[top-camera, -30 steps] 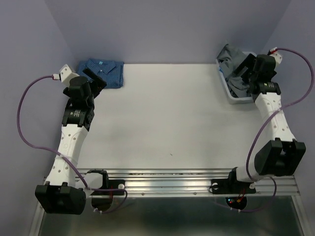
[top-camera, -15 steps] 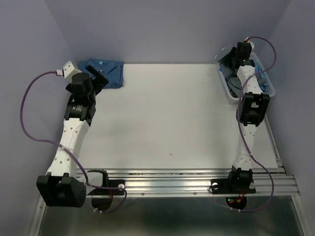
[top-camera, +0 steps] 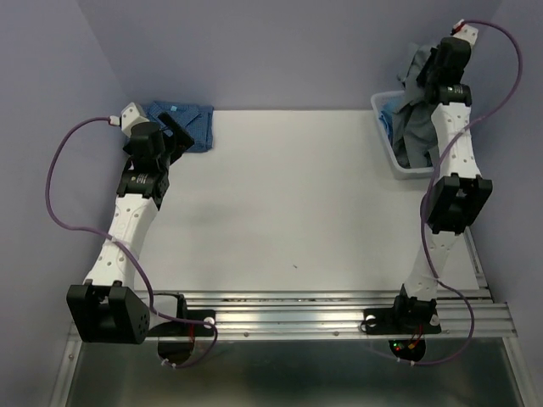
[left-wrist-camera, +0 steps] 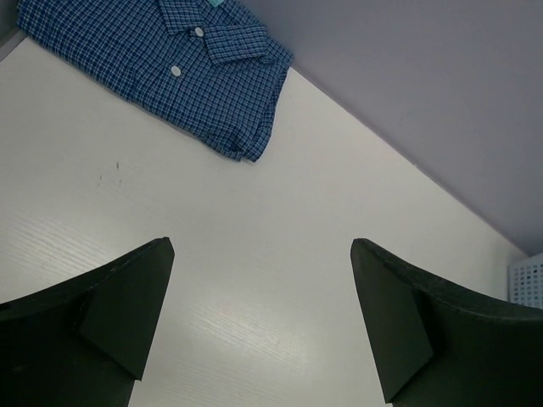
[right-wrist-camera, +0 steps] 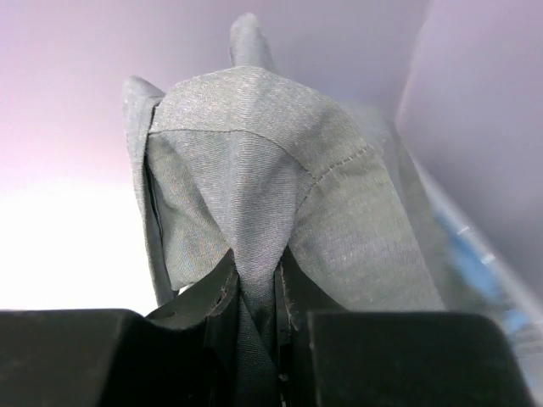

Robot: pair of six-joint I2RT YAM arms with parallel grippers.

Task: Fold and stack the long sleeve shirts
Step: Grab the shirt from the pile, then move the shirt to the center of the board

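While claw [right-wrist-camera: 254, 297] grips, grey shirt [right-wrist-camera: 254, 170] trails into bin [top-camera: 408, 175].

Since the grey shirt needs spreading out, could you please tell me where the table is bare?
The table is bare between the blue shirt, far left, and the bin, far right, down to the rail. Crowded: the bin, grey shirt hanging above.
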